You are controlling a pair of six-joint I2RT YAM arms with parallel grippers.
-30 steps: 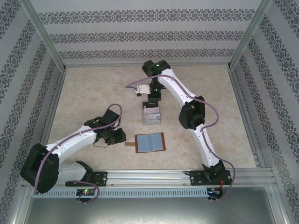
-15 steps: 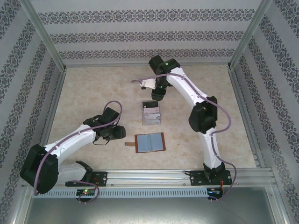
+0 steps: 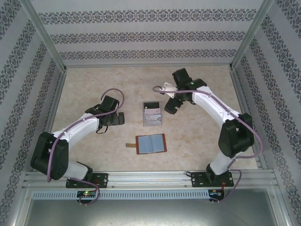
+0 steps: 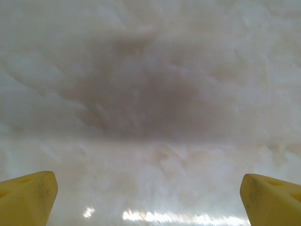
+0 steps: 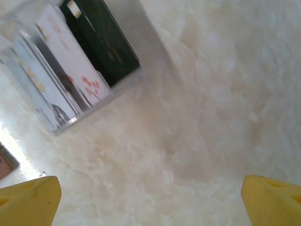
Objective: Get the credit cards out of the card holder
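My right gripper [image 5: 150,200] is spread wide, with nothing between its yellow fingertips [image 5: 28,202]. My left gripper [image 4: 149,200] is spread the same way over bare table [image 4: 150,94]. In the top view the clear box [image 3: 153,124] sits at centre frame between them, just beside the right one. The credit cards [image 5: 70,75] stand inside it, pale ones and one dark. The card holder [image 3: 150,143] lies open and flat below the box, its long axis running left to right and its strap tab [image 3: 133,146] at the left end. Both grippers are about equally far from it. I judge it emptied, though I can't be sure from this height.
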